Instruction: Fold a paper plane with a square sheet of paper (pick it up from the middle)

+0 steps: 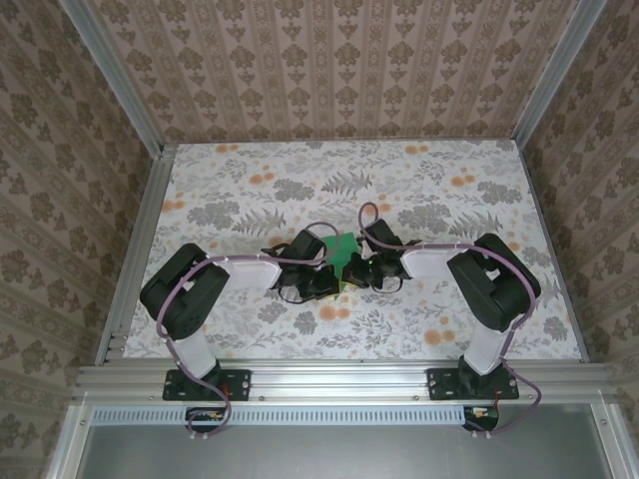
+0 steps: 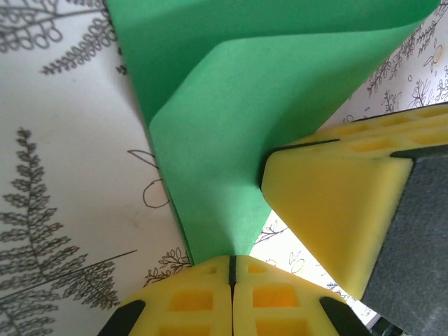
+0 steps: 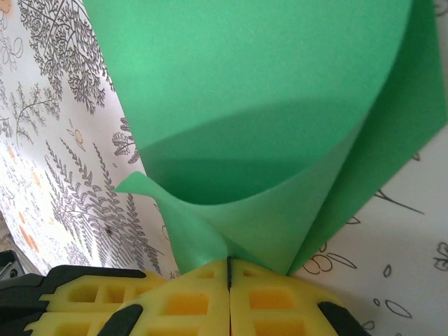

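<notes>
Because both grippers pinch the same square sheet of paper [image 1: 342, 261] close together, just toward 6 o'clock of the floral table's [image 1: 250, 180] centre, the likeliest fault is a tear or a slipped edge if either side pulls away unevenly. At the sheet's 9 o'clock the left gripper [image 2: 231, 276] has its yellow jaws shut on a narrow tip of the green paper. At 3 o'clock the right gripper [image 3: 229, 276] is clamped on a curled edge. The sheet bows loosely between them, so a crease could set crooked. Count: one sheet, two grippers, one table.
</notes>
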Available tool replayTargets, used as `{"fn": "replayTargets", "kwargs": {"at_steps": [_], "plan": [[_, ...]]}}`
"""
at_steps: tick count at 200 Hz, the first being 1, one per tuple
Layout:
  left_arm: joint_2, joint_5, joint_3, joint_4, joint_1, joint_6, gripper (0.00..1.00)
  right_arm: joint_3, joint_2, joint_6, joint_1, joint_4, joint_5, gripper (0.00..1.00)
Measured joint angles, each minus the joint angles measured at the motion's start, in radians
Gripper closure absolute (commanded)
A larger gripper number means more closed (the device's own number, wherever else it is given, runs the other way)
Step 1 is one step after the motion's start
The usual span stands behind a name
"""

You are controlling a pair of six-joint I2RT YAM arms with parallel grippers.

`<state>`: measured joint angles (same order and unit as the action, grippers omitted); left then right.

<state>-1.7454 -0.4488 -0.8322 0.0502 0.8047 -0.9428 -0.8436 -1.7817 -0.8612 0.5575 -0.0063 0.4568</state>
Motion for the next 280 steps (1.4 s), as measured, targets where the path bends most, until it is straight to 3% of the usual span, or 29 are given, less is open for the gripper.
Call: {"fn": "replayTargets", "kwargs": {"at_steps": [63, 152, 280], "plan": [[0.074, 0.028, 0.054, -0.006, -0.002, -0.001, 0.87, 0.015, 0.005, -0.014, 0.003, 0.025, 0.000, 0.93], [0.084, -0.014, 0.084, -0.107, -0.002, -0.008, 0.87, 0.034, 0.014, -0.059, 0.004, 0.050, -0.001, 0.93], [0.024, 0.005, 0.004, 0.052, 0.031, 0.047, 0.88, 0.034, 0.014, -0.062, 0.006, 0.047, -0.004, 0.93]]}}
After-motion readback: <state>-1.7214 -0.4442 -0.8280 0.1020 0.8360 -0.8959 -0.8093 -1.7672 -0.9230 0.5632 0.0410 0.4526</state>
